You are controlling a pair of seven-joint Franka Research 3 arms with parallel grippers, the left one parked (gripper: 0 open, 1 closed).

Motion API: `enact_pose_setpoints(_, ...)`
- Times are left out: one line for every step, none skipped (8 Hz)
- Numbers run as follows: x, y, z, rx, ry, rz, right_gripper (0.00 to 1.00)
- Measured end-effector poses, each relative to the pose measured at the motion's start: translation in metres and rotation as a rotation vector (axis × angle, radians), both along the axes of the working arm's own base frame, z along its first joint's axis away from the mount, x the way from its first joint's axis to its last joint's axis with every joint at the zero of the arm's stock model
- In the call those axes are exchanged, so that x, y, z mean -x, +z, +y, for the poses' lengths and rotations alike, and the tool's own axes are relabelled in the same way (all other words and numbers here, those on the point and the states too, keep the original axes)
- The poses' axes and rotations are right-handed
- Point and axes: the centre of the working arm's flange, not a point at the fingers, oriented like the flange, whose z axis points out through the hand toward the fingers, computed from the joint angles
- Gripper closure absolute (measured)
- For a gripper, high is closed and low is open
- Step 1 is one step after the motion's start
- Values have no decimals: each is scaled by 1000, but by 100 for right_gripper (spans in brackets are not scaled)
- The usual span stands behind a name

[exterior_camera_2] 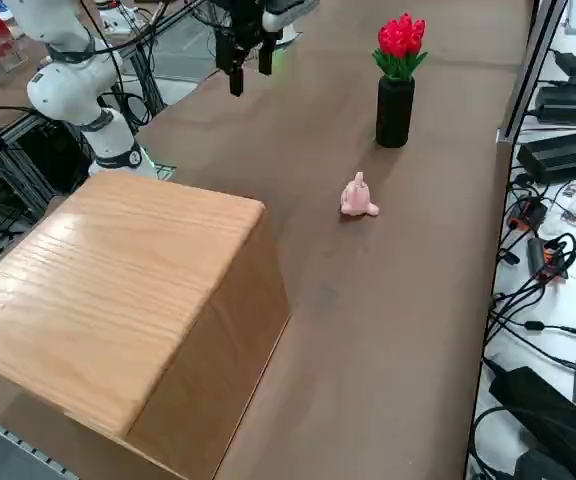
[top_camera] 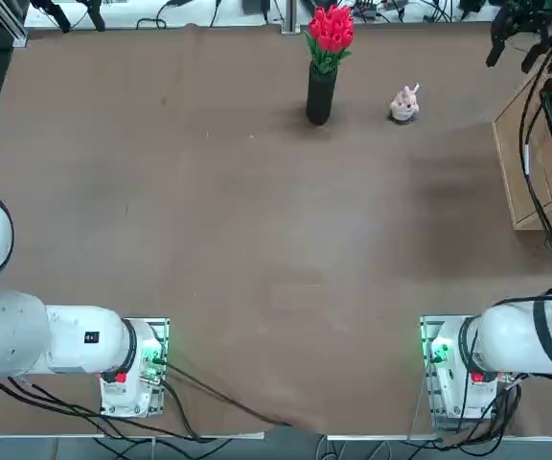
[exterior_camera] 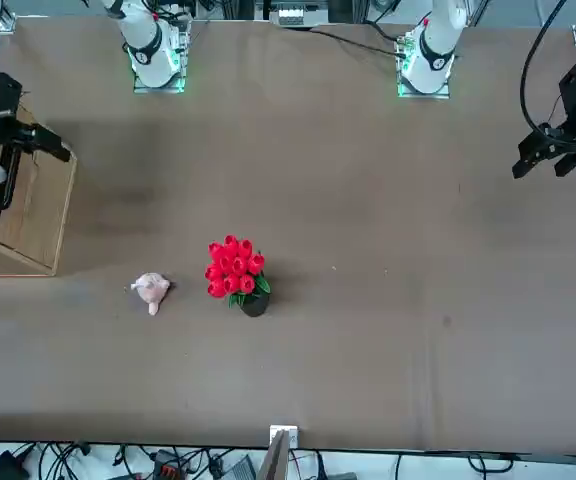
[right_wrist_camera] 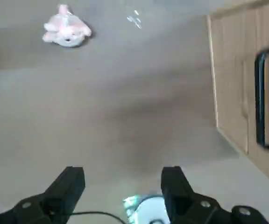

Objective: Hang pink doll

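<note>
The pink doll (top_camera: 404,103) is a small pale plush toy lying on the brown table, just right of the black vase in the top view. It also shows in the front view (exterior_camera: 151,289), the right side view (exterior_camera_2: 356,197) and the right wrist view (right_wrist_camera: 67,31). My right gripper (top_camera: 512,57) hangs high at the table's far right corner, beside the wooden box and well apart from the doll. In the wrist view the right gripper (right_wrist_camera: 123,175) is open, with nothing between its two black fingers.
A black vase (top_camera: 321,91) with red tulips (exterior_camera_2: 401,38) stands close beside the doll. A large wooden box (exterior_camera_2: 118,290) with a black handle (right_wrist_camera: 263,98) sits at the table's right edge. Bare brown table (top_camera: 257,240) stretches between the arms' bases and the doll.
</note>
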Motion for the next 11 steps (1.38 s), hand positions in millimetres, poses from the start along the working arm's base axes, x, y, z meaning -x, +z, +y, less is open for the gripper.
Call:
enact_pose_setpoints(-3, -16, 5, 31, -112, 53, 0)
enact_pose_setpoints(-13, -37, 17, 59, -235, 75, 0)
enact_pose_setpoints(-29, -61, 39, 76, -377, 69, 0)
enact_pose_setpoints(-48, -88, 64, 97, -526, 46, 0)
enact_pose_setpoints(-66, -117, 92, 122, -665, 4, 0)
enact_pose_setpoints(-83, -147, 119, 136, -786, -49, 0)
enact_pose_setpoints(-95, -176, 139, 139, -869, -93, 0)
enact_pose_setpoints(-104, -204, 150, 152, -901, -128, 0)
enact_pose_setpoints(-111, -229, 156, 162, -915, -161, 0)
enact_pose_setpoints(-117, -252, 159, 156, -945, -192, 0)
enact_pose_setpoints(-122, -269, 160, 148, -988, -216, 0)
